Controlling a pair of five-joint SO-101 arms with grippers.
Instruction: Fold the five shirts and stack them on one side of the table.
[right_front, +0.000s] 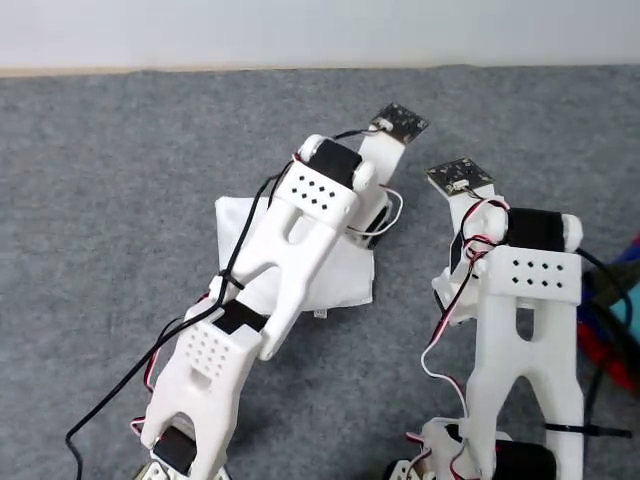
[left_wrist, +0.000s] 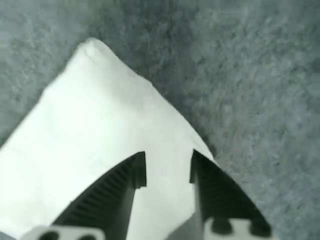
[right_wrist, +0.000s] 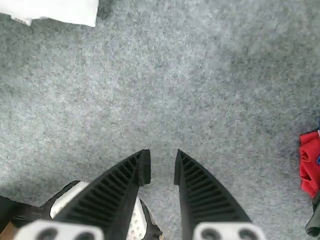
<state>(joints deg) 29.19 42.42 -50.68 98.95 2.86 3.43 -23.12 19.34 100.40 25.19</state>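
A folded white shirt (right_front: 343, 279) lies on the grey carpeted table (right_front: 120, 200), near the middle. My left arm stretches across it, and my left gripper (left_wrist: 168, 167) hangs just over the shirt (left_wrist: 100, 130) near its far edge, open by a narrow gap with nothing between the fingers. My right gripper (right_wrist: 161, 167) hovers over bare carpet to the right of the shirt, its fingers slightly open and holding nothing. A corner of the white shirt (right_wrist: 50, 10) lies beyond it.
A heap of coloured clothes, red and blue, sits at the table's right edge (right_front: 615, 320); its red cloth (right_wrist: 310, 162) lies off to one side of my right gripper. Bare carpet spreads to the left and toward the back wall.
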